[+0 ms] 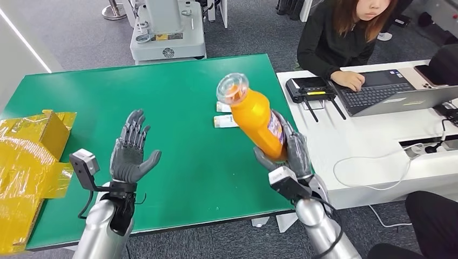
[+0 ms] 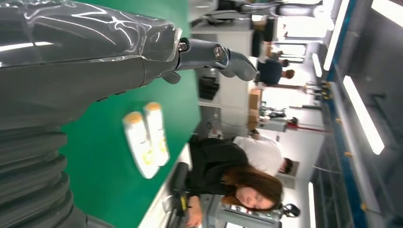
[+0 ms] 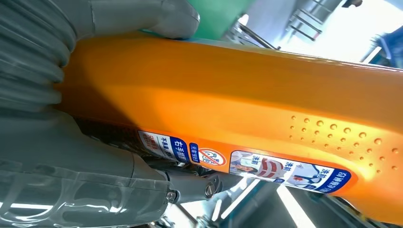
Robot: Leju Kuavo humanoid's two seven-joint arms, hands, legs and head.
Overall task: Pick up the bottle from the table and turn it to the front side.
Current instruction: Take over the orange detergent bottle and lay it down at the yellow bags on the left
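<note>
My right hand (image 1: 291,154) grips an orange bottle (image 1: 256,118) with a clear cap, lifted above the green table (image 1: 178,102) and tilted, cap toward the far left. Its blue and white label (image 3: 266,166) runs along one side of the orange body (image 3: 228,90), next to my fingers. My left hand (image 1: 129,151) hovers open over the table's near left part, back of the hand up, fingers spread, holding nothing; its index finger shows in the left wrist view.
Two small white tubes (image 1: 224,114) lie on the table beyond the bottle, also visible (image 2: 145,137) from the left wrist. Yellow packaging (image 1: 27,156) covers the table's left end. A person (image 1: 340,38) works at a laptop (image 1: 389,91) on the white desk to the right.
</note>
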